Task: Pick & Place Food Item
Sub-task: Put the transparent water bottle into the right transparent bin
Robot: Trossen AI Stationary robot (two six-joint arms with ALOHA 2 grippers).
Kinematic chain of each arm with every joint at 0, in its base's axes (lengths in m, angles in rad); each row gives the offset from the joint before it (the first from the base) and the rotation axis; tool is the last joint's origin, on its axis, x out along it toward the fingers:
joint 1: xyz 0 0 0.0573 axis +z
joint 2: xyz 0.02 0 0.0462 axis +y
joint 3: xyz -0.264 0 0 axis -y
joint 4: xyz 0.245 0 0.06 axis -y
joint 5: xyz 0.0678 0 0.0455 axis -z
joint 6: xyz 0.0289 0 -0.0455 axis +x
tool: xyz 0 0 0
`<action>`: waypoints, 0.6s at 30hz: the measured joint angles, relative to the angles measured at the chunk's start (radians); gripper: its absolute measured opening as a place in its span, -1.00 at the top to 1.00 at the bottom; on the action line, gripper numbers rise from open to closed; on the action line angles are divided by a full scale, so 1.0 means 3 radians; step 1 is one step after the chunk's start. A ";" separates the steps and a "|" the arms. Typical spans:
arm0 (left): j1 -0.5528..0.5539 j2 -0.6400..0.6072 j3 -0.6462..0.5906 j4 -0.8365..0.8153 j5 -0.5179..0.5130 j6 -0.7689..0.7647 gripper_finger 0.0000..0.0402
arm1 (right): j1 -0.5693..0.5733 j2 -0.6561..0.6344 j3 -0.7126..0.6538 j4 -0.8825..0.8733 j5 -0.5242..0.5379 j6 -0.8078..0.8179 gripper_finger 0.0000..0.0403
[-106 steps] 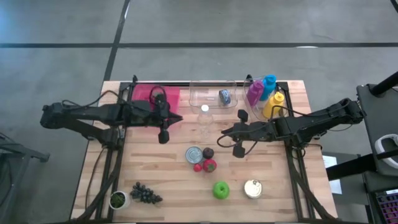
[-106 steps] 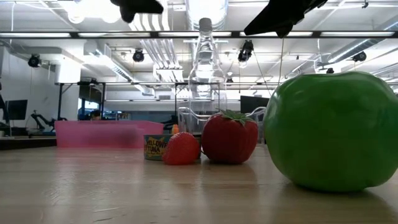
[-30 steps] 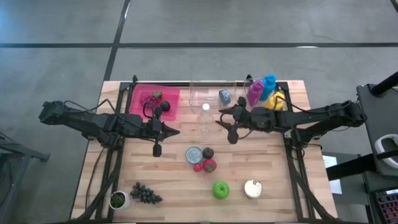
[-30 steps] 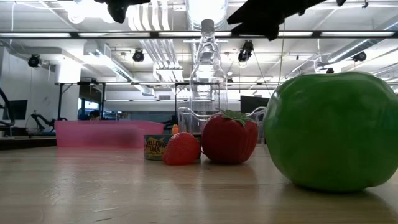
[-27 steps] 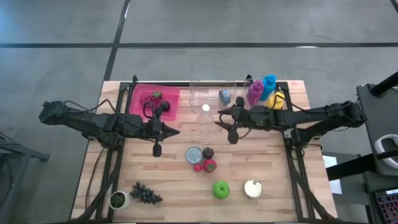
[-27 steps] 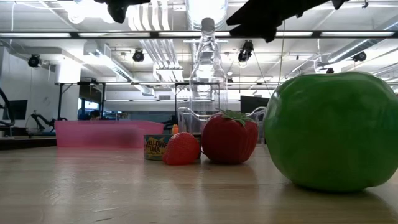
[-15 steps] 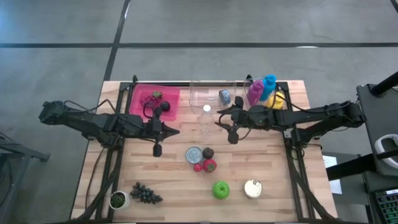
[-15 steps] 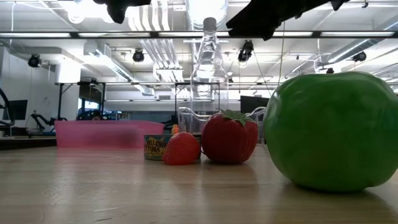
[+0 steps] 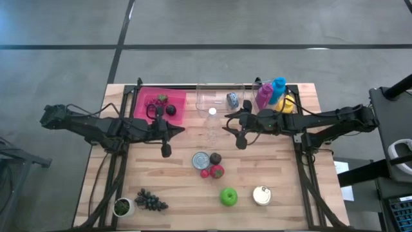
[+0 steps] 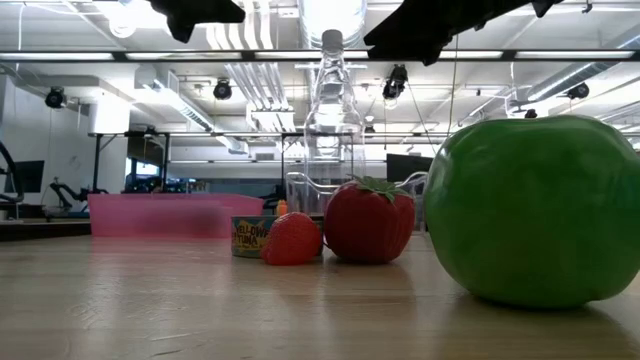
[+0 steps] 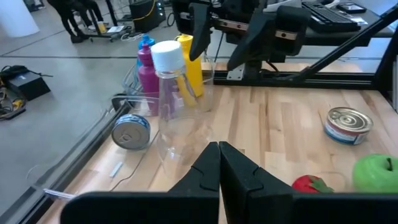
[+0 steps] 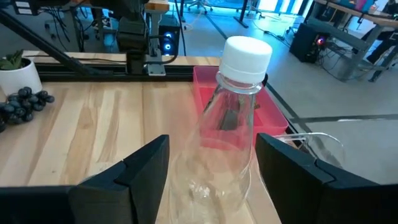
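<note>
A clear plastic bottle (image 9: 211,126) with a white cap (image 12: 247,56) stands upright mid-table. My right gripper (image 9: 241,140) hovers open just to its right; in the right wrist view the bottle stands ahead of the two fingers, untouched. My left gripper (image 9: 166,150) hangs shut and empty left of the bottle, near the pink tray (image 9: 147,98). The tray holds a dark fruit (image 9: 170,109) and a red one (image 9: 161,99). Two strawberries (image 9: 214,171), a dark fruit (image 9: 215,158) and a tuna can (image 9: 201,160) sit nearer. A green apple (image 9: 228,196) lies near the front.
A clear bin (image 9: 219,96) at the back holds a can (image 9: 232,99). Purple, blue and yellow bottles (image 9: 273,96) stand at the far right. Grapes (image 9: 150,201) and a small potted plant (image 9: 122,207) sit front left, another can (image 9: 261,195) front right.
My left gripper has shifted a little toward the table's front edge and closed fully. The right gripper has opened partway and moved a little; the objects have kept still.
</note>
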 joint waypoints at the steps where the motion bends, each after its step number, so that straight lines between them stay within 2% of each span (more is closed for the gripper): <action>1: 0.0000 0.0000 0.0000 0.0000 0.0001 -0.0012 0.99 | 0.0000 0.0000 0.0000 0.0000 0.0000 -0.0016 -0.18; 11: 0.0000 0.0000 0.0000 -0.0015 0.0001 -0.0027 0.99 | -0.0001 -0.0001 -0.0001 0.0002 0.0001 -0.0017 -0.13; 18: 0.0000 0.0000 0.0000 -0.0019 0.0001 -0.0027 0.99 | -0.0001 -0.0001 -0.0001 0.0006 0.0003 -0.0016 -0.17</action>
